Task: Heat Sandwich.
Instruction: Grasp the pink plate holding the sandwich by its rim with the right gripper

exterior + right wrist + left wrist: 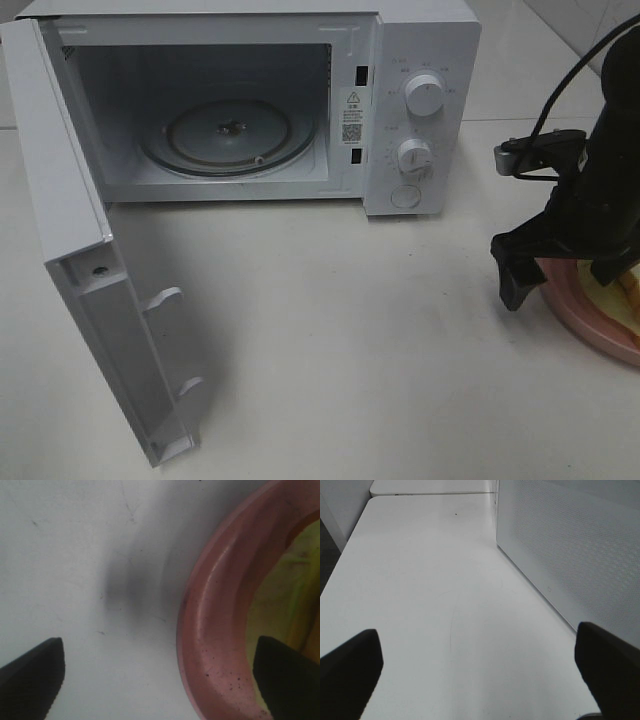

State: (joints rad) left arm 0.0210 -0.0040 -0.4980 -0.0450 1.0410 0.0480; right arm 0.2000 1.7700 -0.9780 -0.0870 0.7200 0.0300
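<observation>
Tabletop [350, 330]: right pincer [160, 680] straddles plate [210, 630] rim beside sandwich [285, 595].

I get soft, even light on the white table [330, 330]; the open microwave door [90, 300] casts only a faint shadow to its right. My right wrist view is close and blurry, the pink plate [210, 630] rim soft with a smudgy grey shadow beside it. In the 2 wrist views the black fingertips [350, 675] are unfocused.
</observation>
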